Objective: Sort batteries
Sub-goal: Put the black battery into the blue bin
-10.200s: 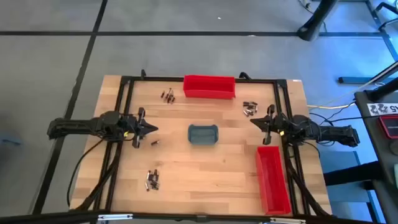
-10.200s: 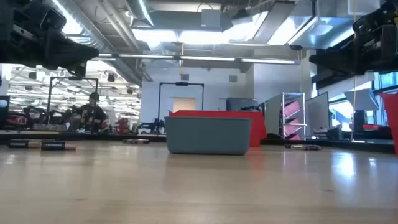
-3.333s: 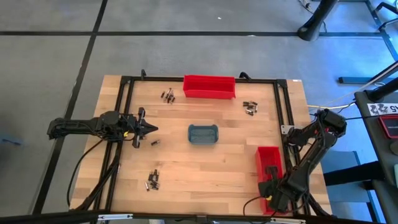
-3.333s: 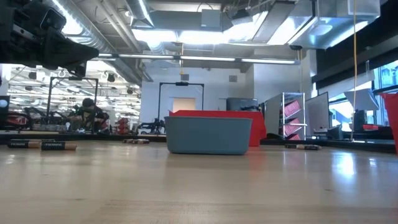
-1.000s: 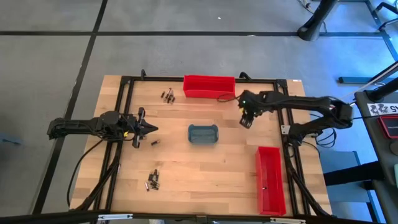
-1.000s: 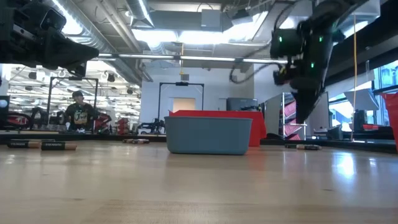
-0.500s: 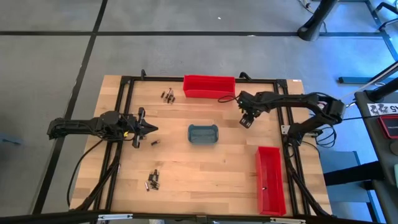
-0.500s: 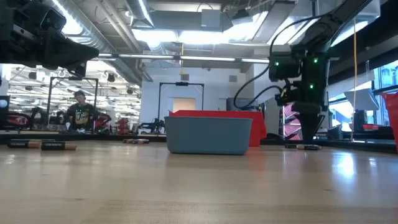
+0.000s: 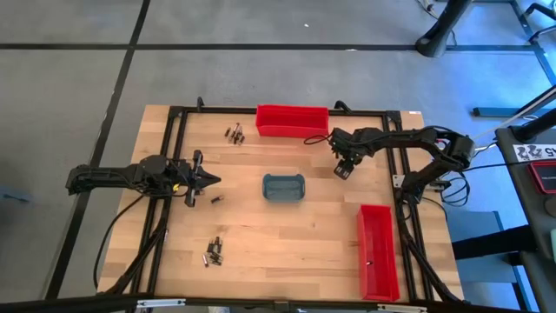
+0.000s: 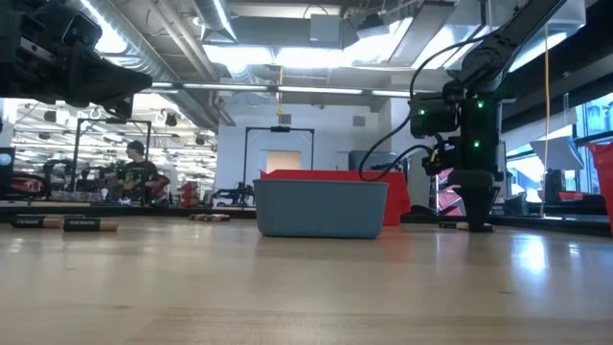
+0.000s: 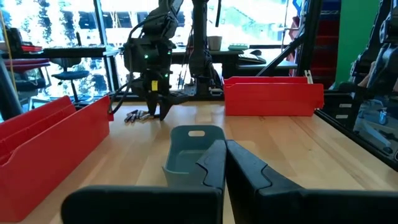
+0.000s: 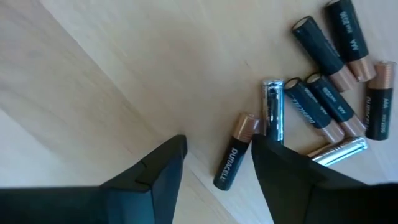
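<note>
A cluster of several batteries [image 12: 323,93], black-and-copper and silvery, lies on the wood at the table's far right. My right gripper [image 12: 217,149] points down over it, open. One black-and-copper battery [image 12: 233,158] lies between its fingers. The same gripper shows in the high view [image 9: 343,169] and low down by the table top in the low view [image 10: 476,218]. My left gripper [image 9: 208,181] waits at the table's left side, level and shut [image 11: 224,158]. Other batteries [image 9: 215,199] lie at the far left [image 9: 234,133], the near left [image 9: 213,252] and by the left gripper. My right gripper comes from above, fingers pointing down, one on each side of the black-and-copper battery, which lies flat on the table. One fingertip [image 12: 264,146] stands close to the battery's copper end [image 12: 245,127]. Whether it touches, I cannot tell.
A grey-blue tray [image 9: 284,188] stands at the table's middle. One red bin [image 9: 293,121] sits at the far edge, another [image 9: 380,252] along the near right. A black frame [image 9: 178,117] runs around the table. People show in the room behind [image 10: 139,172].
My right gripper has moved across and down toward the table over the far-right batteries, now part open, closing and pointing down. The batteries have not moved.
</note>
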You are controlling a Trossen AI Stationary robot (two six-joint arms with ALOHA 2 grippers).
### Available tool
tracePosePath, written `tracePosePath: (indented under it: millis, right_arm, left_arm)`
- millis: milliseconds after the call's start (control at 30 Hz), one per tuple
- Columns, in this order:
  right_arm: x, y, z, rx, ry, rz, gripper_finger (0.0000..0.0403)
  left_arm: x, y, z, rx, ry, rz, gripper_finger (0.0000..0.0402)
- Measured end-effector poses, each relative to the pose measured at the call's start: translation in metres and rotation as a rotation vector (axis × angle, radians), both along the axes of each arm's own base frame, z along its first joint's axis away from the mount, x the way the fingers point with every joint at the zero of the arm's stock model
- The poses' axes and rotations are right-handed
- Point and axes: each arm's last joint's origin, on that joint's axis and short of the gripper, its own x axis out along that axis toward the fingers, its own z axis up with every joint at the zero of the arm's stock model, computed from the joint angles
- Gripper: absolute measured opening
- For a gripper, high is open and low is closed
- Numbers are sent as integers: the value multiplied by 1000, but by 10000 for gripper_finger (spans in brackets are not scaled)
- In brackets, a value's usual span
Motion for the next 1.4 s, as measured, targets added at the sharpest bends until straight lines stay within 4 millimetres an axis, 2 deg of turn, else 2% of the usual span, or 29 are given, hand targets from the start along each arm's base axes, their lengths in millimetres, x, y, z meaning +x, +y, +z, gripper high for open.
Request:
tracePosePath:
  millis: [133,333,367,567,700,800,967,1233,1400]
  right_arm:
    - [0,1,0,23,-10,3,147]
    - [1,2,0,45,-17,30,27]
    - [0,2,0,42,-14,33,18]
    - [5,17,5,49,-2,97,34]
    - [17,33,25,32,-15,178,13]
    - [27,48,39,-18,-6,222,11]
    - [53,80,68,-61,-121,331,16]
    - [98,130,121,-132,-493,504,12]
    - [124,141,127,-141,-586,579,11]
  left_arm:
    - [0,0,0,0,0,0,1]
    - [0,0,0,0,0,0,1]
    - [0,0,0,0,0,0,1]
    - [0,0,0,0,0,0,1]
    - [0,0,0,0,0,0,1]
    - [0,0,0,0,0,0,1]
    - [0,0,0,0,0,0,1]
    - [0,0,0,0,0,0,1]
    - [0,0,0,0,0,0,1]
